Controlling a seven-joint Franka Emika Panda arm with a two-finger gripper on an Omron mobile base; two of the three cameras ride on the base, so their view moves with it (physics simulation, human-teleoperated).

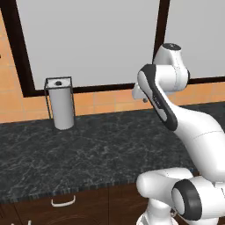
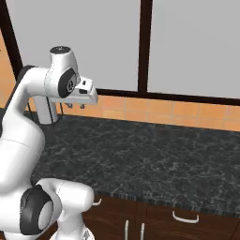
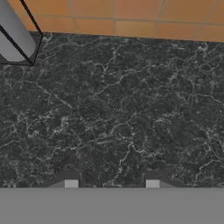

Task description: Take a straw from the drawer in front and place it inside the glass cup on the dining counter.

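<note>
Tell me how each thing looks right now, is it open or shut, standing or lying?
gripper: open, holding nothing, raised over the black counter.
drawer: shut, handle untouched.
paper towel roll: standing upright in its wire holder at the back of the counter.
black counter: bare where the gripper points.
lower cabinet doors: shut.

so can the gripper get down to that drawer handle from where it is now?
Probably not directly: the gripper is open above the black counter, whose edge overhangs the drawer handle. It would likely have to come out over the edge and drop.
</note>
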